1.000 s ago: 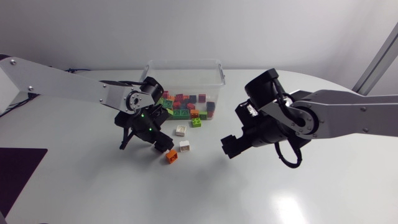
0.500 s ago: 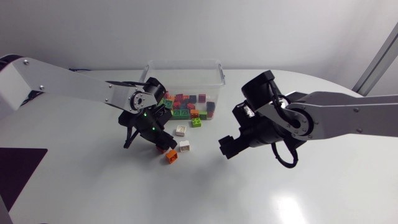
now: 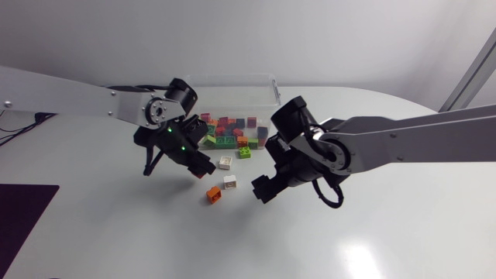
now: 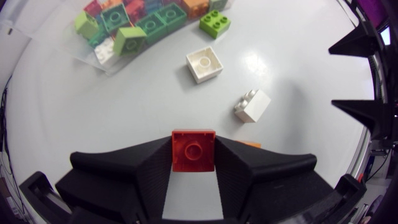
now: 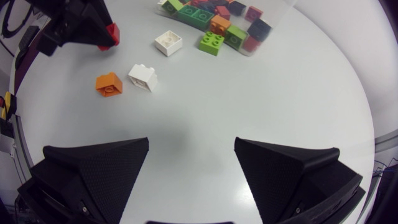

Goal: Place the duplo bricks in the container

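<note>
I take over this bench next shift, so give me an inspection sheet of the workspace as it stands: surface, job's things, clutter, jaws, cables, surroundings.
Surface: white table, glossy.
Job's things: clear container at the back, holding many coloured bricks. Loose in front of it are a green brick, a white brick, another white brick and an orange brick.
Clutter: nothing seen.
Jaws: left jaws shut on a red brick, above the table. Right jaws open and empty, beside the loose bricks.
Cables: black cable looped under the right arm.
Surroundings: white wall behind, metal post at the back right, dark mat at the front left of the table.
</note>
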Controlling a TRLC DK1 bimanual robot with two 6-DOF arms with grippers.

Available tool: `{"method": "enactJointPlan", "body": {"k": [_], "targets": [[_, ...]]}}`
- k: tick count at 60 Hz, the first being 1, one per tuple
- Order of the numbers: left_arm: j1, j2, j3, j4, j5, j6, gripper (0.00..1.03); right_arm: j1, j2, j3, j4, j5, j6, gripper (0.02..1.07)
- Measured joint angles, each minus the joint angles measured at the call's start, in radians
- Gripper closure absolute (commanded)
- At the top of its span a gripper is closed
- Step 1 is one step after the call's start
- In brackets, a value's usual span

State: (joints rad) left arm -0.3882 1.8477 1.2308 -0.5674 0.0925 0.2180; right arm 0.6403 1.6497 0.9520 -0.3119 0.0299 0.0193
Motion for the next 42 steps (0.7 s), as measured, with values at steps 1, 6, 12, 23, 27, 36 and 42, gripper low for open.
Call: {"method": "enactJointPlan", "body": {"k": [1,6,12,23,27,36,42], "targets": [[0.002,-0.014,0.0,0.0,0.0,0.001,0.74,0.006,0.009,0.009,-0.003,0.0,0.001,0.07],[0.014,-0.066,-0.002,0.001,0.0,0.005,0.74,0.032,0.053,0.061,-0.03,-0.001,0.014,0.07],[0.031,-0.112,-0.007,0.016,0.0,0.016,0.74,0.053,0.106,0.136,-0.061,-0.003,0.039,0.07],[0.073,-0.177,-0.026,0.054,0.0,0.024,0.74,0.082,0.204,0.293,-0.134,-0.016,0.106,0.08],[0.093,-0.197,-0.026,0.079,0.0,0.027,0.74,0.093,0.242,0.346,-0.16,-0.026,0.133,0.11],[0.134,-0.245,-0.026,0.122,0.016,0.03,0.74,0.105,0.313,0.417,-0.181,-0.028,0.181,0.13],[0.15,-0.265,-0.015,0.138,0.039,0.031,0.74,0.104,0.356,0.446,-0.193,-0.027,0.204,0.13]]}}
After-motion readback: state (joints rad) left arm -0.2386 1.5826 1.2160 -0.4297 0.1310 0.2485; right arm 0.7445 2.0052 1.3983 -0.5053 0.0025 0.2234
